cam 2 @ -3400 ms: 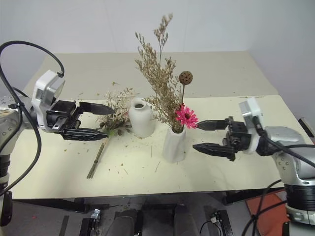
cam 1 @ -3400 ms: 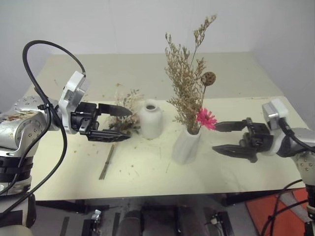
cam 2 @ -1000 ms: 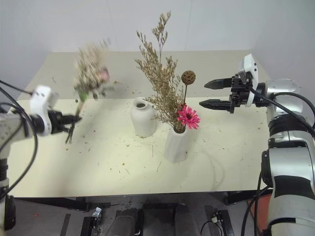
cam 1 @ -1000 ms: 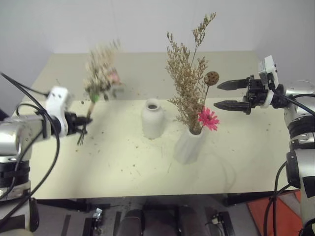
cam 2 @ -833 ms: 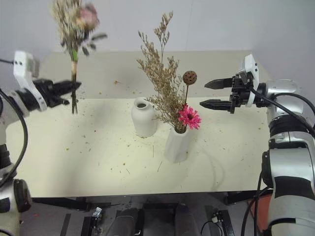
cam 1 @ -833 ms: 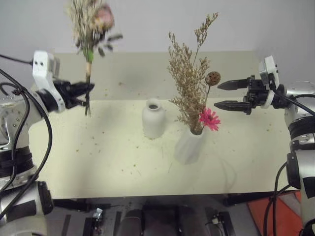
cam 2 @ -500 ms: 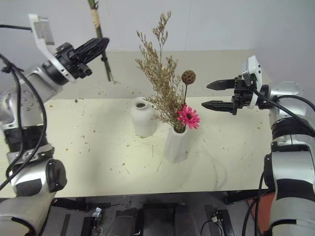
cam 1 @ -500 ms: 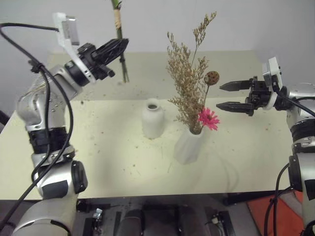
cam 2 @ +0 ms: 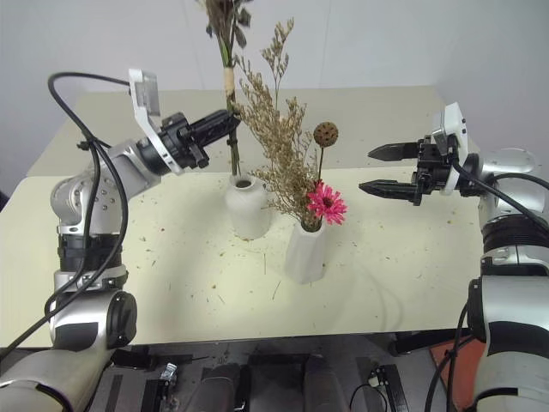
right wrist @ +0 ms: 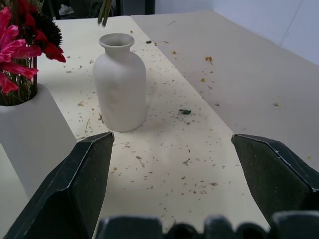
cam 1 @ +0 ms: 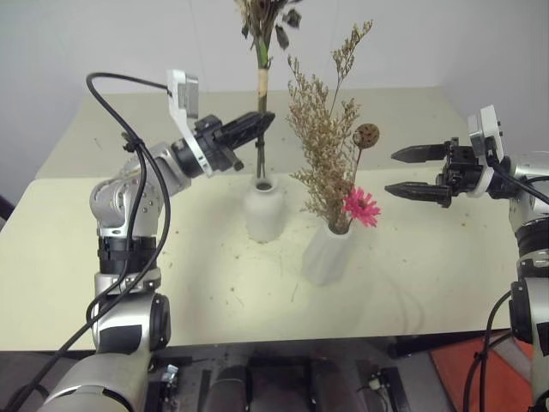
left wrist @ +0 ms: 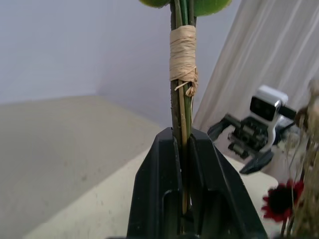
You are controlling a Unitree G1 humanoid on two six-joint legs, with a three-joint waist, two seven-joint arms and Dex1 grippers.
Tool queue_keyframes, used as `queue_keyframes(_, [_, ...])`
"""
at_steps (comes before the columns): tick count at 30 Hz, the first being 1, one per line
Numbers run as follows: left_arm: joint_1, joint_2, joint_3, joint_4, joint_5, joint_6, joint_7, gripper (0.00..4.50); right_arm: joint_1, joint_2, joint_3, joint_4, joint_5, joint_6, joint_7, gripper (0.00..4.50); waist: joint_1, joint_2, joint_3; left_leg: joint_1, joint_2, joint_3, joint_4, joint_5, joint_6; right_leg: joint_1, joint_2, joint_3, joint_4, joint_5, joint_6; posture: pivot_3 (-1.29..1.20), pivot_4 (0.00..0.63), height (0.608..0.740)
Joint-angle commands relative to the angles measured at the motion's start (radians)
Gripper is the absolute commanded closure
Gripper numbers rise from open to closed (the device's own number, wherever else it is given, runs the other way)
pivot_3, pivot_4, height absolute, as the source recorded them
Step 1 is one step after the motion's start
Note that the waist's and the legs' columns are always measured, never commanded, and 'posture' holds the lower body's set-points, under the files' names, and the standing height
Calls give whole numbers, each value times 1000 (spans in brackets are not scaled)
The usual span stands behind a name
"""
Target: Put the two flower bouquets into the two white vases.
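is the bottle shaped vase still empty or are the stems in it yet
Empty. The bottle-shaped vase shows an open, bare mouth; the stem tips of the leafy bouquet hang just above it, clamped in the left gripper.

Soft, even light is falling from above, leaving the cream worktop (cam 1: 412, 283) bright and free of glare. The ribbed vase (cam 1: 324, 254) is casting a faint, diffuse shadow to its right. In the left wrist view the stems (left wrist: 180, 94) are showing sharp, while the dark red flower (left wrist: 279, 199) and dried sprigs at the edge are blurring. In the right wrist view the near claw (right wrist: 182, 184) is looking soft.
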Motion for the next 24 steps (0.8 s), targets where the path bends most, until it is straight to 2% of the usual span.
queue_keyframes(1, [23, 10, -7, -75, -4, -36, -12, 4482, -5, -17, -39, -48, 30, 13, 51, 0, 0, 0, 0, 0, 0, 0, 0, 0, 0, 0, 0, 0, 0, 0, 0, 0, 150, 740])
queue_keyframes(12, [17, -26, -5, -44, 2, -81, 21, 4482, 21, -11, -59, -85, 34, 41, 51, 0, 4, 0, 0, 0, 0, 0, 0, 0, 0, 1, 0, 0, -1, 0, 0, 0, 150, 740])
queue_keyframes(21, [-26, 15, 6, -41, -89, 10, -43, 4482, 40, -11, -82, -99, 25, 48, 51, 0, 1, 0, 0, 0, 0, 0, 0, 0, 0, 1, 0, 0, -1, 0, 0, 0, 150, 740])
queue_keyframes(24, [-23, 19, -10, -19, -54, -15, -34, 4482, 39, -5, -91, -98, 19, 48, 51, 0, 2, 0, 0, 1, 0, 0, 1, 0, 0, 1, 0, 0, 0, 0, 0, 0, 150, 740])
